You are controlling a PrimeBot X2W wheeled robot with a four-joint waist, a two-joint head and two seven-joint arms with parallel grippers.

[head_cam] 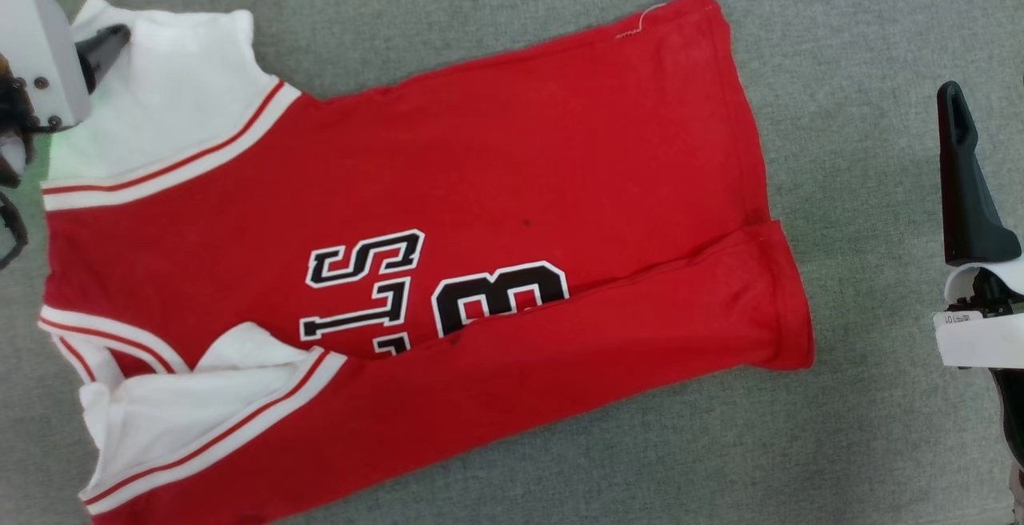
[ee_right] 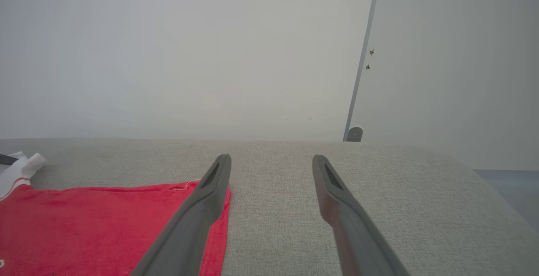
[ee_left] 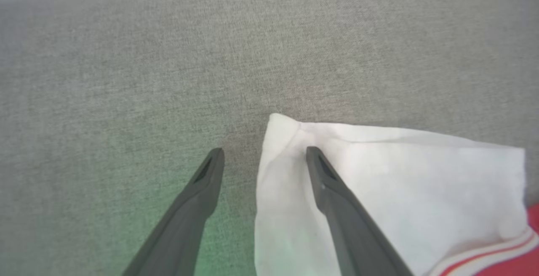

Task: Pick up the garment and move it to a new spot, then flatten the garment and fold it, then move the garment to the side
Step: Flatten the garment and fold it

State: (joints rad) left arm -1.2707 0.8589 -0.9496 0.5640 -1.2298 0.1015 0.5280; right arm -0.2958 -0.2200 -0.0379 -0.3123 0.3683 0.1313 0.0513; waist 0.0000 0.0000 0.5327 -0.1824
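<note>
The garment (head_cam: pixel 480 189), a red jersey with white sleeves and dark white-outlined letters, lies spread on the grey surface, collar end to the left and hem to the right. Its near long side is folded up over part of the letters. My left gripper (ee_left: pixel 264 152) is open at the far white sleeve (ee_left: pixel 379 175): one finger lies over the sleeve's corner, the other over bare surface. One of its fingers (head_cam: pixel 104 43) shows at the top left of the head view. My right gripper (ee_right: pixel 271 158) hangs open beside the hem, over bare surface. It holds nothing.
A grey fabric surface (head_cam: pixel 864 45) lies under everything, with bare room to the right of the hem and beyond the garment. In the right wrist view its far edge (ee_right: pixel 294 142) meets a pale wall, and its right side drops off toward the floor (ee_right: pixel 509 183).
</note>
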